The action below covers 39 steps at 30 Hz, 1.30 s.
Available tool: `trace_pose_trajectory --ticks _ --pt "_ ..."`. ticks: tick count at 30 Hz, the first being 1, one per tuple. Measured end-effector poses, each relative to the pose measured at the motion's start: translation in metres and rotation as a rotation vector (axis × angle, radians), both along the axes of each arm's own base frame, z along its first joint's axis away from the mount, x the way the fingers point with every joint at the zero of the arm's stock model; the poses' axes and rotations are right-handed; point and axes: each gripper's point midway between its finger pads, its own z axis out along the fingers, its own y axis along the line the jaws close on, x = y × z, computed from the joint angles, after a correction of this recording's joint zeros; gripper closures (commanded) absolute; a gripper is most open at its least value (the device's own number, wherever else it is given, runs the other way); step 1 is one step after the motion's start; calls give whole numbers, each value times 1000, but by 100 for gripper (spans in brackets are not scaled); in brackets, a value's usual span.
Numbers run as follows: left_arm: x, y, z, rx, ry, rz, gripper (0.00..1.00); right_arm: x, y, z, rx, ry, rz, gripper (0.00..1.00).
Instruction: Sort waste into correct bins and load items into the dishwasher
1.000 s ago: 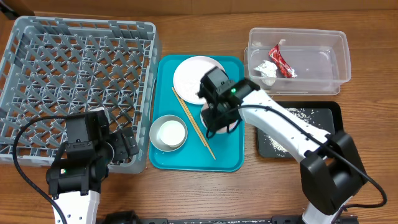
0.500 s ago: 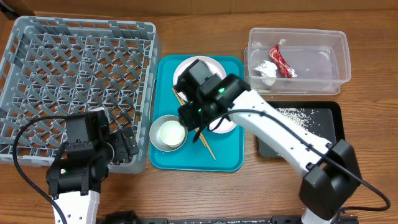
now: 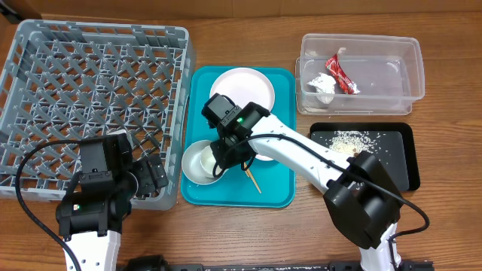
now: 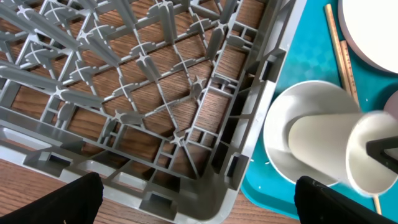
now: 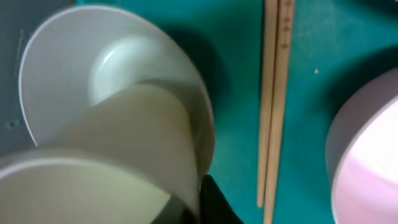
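My right gripper [image 3: 224,150] is shut on the rim of the small white cup [image 5: 118,155], which leans tilted in the grey plastic bowl [image 3: 197,164] on the teal tray. The left wrist view shows the cup [image 4: 342,146] lying across the bowl [image 4: 292,168]. The wooden chopsticks [image 5: 273,106] lie just right of the bowl. The large white plate [image 3: 242,89] sits at the tray's back. The small pink bowl is partly under my right arm. My left gripper [image 3: 151,177] is open and empty over the front right corner of the grey dish rack [image 3: 90,83].
The clear tub [image 3: 407,53] at the back right holds the red-and-white wrapper [image 3: 340,74] and the white tissue [image 3: 322,85]. The black tray [image 3: 399,154] in front of it holds loose rice [image 3: 350,139]. The teal tray [image 3: 275,192] lies between rack and bins.
My right arm has swung left from over the small pink bowl to the grey bowl and closed on the cup, which now leans over. The left arm has not moved.
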Motion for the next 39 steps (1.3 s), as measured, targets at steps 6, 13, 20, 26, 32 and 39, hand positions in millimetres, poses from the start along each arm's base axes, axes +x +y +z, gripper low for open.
trace_pose_trajectory --ticks 6,13,20,26,32,39 --pt "0 0 0 0 0 0 0 8 -10 6 -25 -3 -35 96" --pt "13 -8 7 -42 -60 -28 0 61 -43 75 55 -95 -173 96" --pt "47 -47 34 -224 -235 -177 0 93 -99 158 272 -127 -329 96" --pt "77 -99 67 -451 -403 -461 0 93 -106 173 503 56 -350 96" --pt "87 -142 111 -657 -591 -792 0 72 -84 207 752 204 -238 96" --pt "82 -171 134 -757 -698 -1048 0 49 -66 239 930 322 -128 96"
